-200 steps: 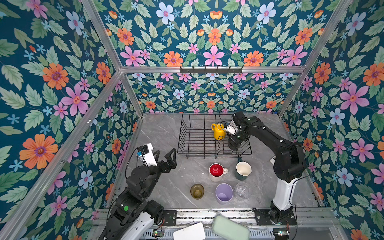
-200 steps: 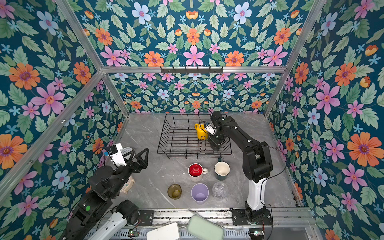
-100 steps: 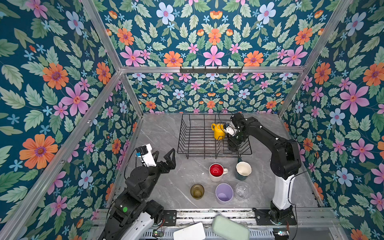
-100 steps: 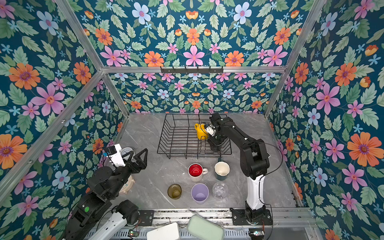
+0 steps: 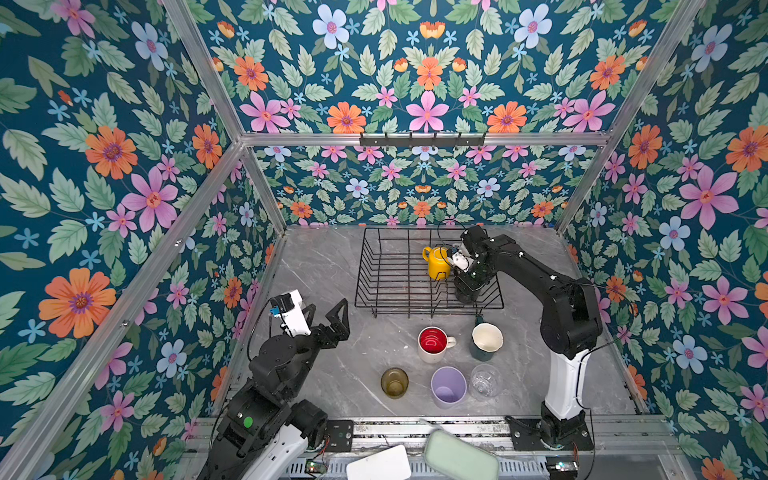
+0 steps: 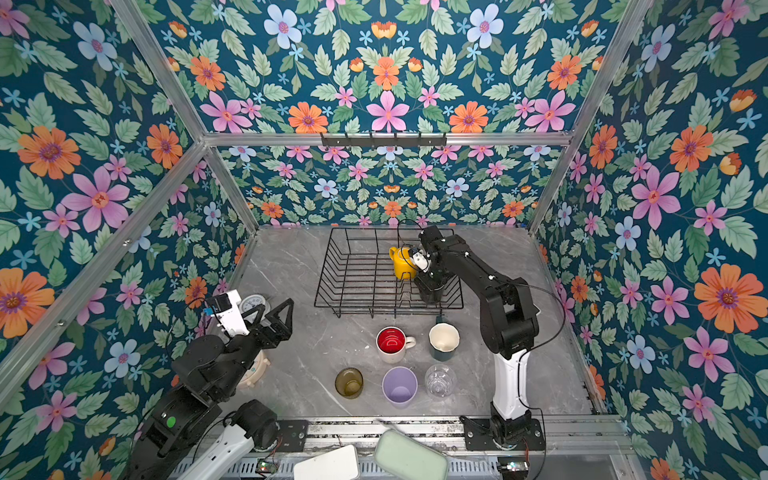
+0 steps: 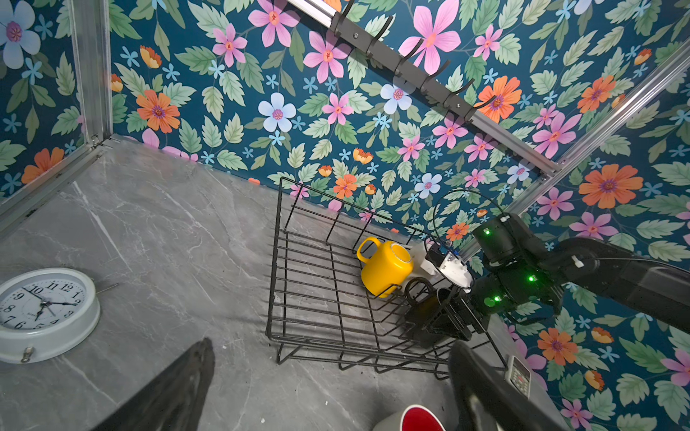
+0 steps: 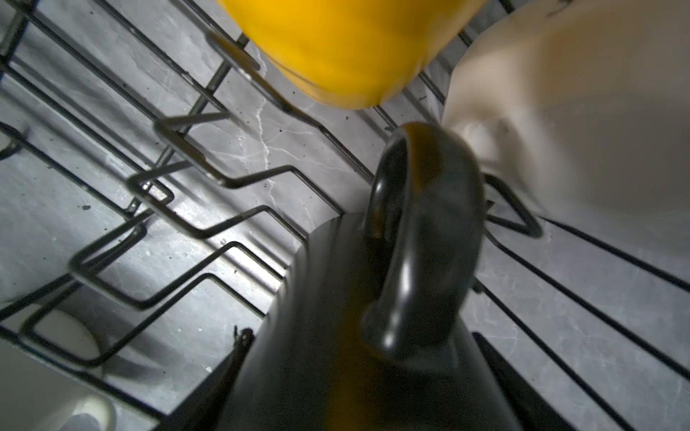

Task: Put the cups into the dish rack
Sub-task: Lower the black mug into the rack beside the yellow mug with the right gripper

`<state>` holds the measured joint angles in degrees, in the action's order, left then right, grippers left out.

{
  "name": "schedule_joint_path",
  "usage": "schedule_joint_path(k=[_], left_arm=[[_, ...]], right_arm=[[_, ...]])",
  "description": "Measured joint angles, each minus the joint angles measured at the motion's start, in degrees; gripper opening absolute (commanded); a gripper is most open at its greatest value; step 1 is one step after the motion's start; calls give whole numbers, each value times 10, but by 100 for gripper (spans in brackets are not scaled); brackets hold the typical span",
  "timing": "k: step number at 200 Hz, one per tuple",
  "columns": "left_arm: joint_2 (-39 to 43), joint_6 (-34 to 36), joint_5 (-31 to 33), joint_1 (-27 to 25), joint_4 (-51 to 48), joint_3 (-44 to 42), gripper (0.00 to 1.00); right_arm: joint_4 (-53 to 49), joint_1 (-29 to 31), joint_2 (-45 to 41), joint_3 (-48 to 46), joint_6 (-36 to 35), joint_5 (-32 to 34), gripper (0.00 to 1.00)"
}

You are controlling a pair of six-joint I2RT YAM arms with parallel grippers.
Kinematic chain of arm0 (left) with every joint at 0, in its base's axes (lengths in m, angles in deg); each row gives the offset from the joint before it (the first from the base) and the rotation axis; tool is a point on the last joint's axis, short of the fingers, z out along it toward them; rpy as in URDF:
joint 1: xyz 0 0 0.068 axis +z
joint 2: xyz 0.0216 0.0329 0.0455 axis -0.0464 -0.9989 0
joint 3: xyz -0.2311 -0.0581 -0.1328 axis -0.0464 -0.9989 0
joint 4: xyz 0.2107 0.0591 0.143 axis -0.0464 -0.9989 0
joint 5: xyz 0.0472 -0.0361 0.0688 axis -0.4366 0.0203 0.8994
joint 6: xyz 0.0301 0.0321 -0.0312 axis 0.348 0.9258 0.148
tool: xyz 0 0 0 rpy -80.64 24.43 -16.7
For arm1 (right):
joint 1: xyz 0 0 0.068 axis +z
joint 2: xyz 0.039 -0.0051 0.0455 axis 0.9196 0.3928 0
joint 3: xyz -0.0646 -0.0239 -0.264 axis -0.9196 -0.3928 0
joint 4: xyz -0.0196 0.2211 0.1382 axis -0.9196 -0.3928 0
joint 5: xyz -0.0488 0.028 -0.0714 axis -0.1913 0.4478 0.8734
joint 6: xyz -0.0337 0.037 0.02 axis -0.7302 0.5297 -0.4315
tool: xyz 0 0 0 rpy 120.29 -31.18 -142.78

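Right now everything turns on the dish rack [image 5: 415, 307] at the back of the marble table [image 5: 328, 266], and on its front right corner. Your right gripper [image 5: 468, 286] reaches down into that corner, closed around the black mug [image 7: 425, 317]. The mug lies straight below the fingers, its long axis running on from the gripper's reach, with the handle [image 8: 422, 242] turned toward the wrist. You cannot tell whether it rests on the wires yet.

Room is tight. The upright dividers stand just beside it, the yellow mug [image 5: 436, 264] sits close behind, and a white mug [image 8: 578, 112] is next to that. Judged from this, the clear way out is back up along the way you reached in.

Your left gripper [image 5: 327, 305] hangs wide and empty, well apart, near a white clock [image 7: 44, 309].

Five cups wait in front of the rack, nearer your right arm:
- red-inside mug [image 5: 433, 343]
- teal mug [image 5: 485, 340]
- olive glass [image 5: 394, 382]
- lilac tumbler [image 5: 448, 385]
- clear glass [image 5: 484, 380]
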<state>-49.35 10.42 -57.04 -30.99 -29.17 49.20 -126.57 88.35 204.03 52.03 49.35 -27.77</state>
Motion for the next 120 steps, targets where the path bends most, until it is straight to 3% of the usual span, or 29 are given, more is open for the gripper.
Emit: schedule_joint_path(k=[61, 120], left_arm=[[0, -7, 0, 0, 0, 0, 100], [7, -9, 0, 0, -1, 0, 100]], right_arm=[[9, 0, -10, -11, 3, 2, 74], [7, 1, -14, -11, 6, 2, 82]])
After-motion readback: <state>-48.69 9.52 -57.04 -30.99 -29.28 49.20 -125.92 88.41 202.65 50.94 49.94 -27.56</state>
